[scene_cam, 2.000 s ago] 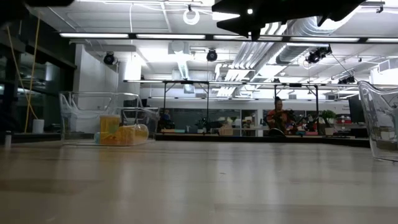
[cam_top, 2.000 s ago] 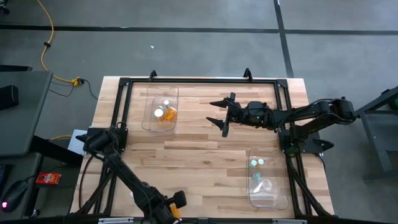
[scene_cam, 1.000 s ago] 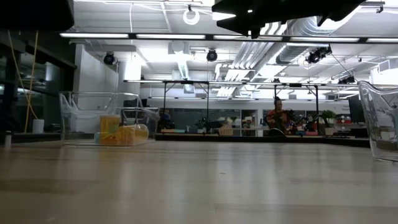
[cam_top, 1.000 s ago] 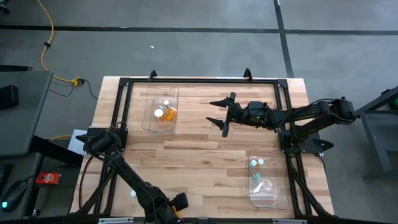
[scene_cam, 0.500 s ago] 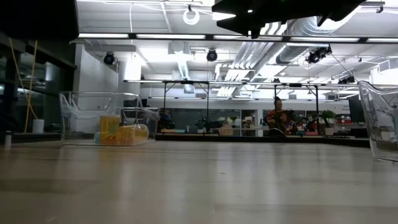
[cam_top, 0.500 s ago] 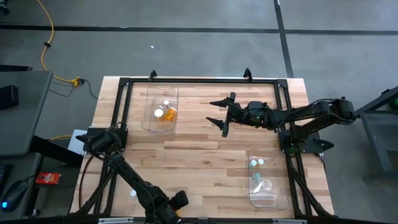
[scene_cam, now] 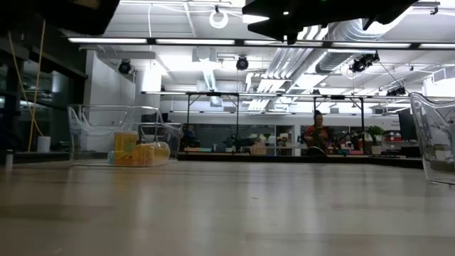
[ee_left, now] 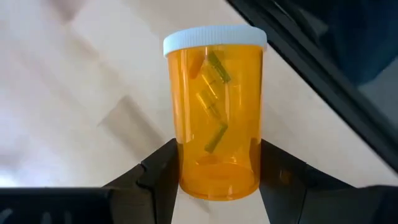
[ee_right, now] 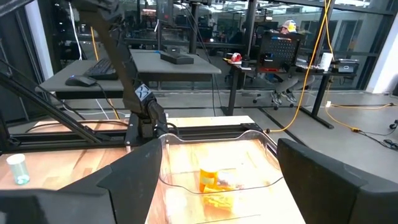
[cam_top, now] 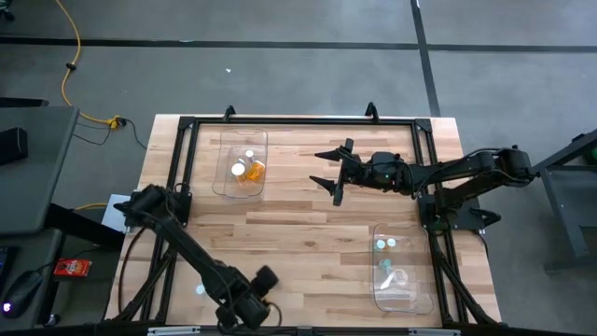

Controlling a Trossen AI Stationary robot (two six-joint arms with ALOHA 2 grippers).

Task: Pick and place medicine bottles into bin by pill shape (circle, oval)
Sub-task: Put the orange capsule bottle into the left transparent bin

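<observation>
Evenly lit from ceiling strip lights (scene_cam: 213, 40) glaring bright above the tabletop (scene_cam: 227, 213). Soft sheen across the near tabletop, blurred close to the lens. Silhouetted black against those lights, the arm overhead. Backlit and glowing, the amber bottle (ee_left: 214, 112); surroundings behind it out of focus. Faint reflections on the clear bin (ee_right: 214, 155).

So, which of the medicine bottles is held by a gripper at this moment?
The amber bottle with a white cap, clamped between the left gripper fingers near the table's front edge. Most of the other bottles lie inside the two clear bins.
</observation>
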